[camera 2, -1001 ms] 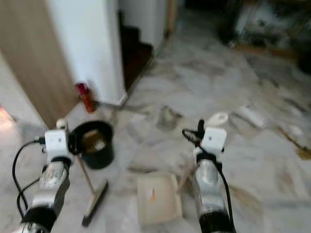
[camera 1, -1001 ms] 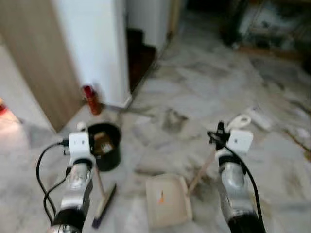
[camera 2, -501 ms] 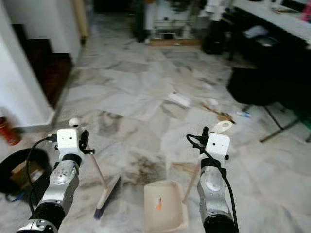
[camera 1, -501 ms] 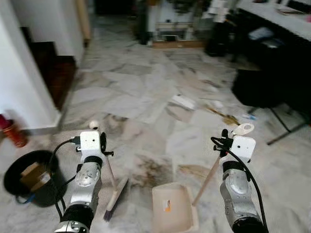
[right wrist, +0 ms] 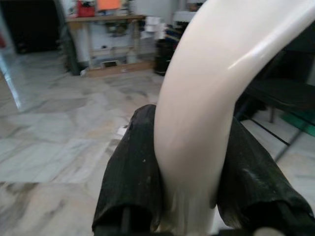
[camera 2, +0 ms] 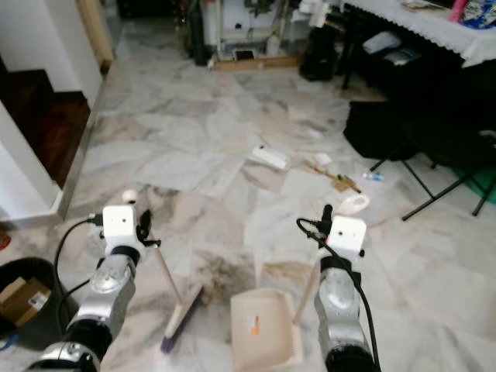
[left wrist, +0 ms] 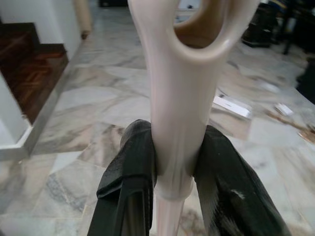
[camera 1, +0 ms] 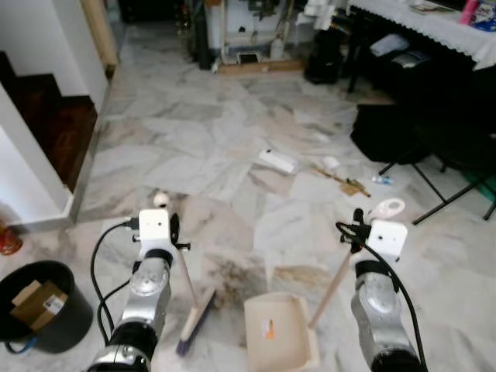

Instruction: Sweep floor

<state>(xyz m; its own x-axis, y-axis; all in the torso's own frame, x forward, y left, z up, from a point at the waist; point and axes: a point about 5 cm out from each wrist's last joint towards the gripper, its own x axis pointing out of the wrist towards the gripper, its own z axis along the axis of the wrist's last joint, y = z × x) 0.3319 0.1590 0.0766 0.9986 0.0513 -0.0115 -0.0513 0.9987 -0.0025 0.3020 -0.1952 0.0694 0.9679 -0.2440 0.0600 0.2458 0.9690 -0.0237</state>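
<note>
The left gripper (left wrist: 170, 162) pinches the cream top of the broom (camera 1: 194, 319) handle between both fingers (left wrist: 129, 172), the brush head resting on the marble floor (camera 1: 232, 155) well below them. The right gripper (right wrist: 189, 167) clamps the dustpan (camera 1: 279, 332) handle likewise, its tray flat on the floor beneath. Both look light, stiff and smooth, so they may twist in such high grips; scattered litter (camera 1: 277, 160) lies well ahead.

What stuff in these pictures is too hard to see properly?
- Litter on the marble floor, eye views: too small to identify.
- Bucket contents: a box shows, the rest sits hidden below it.
- Broom handle top, left wrist view: cut off by the edge above the left gripper.
- Dustpan handle, right wrist view: cut off by the edge above the right gripper.
</note>
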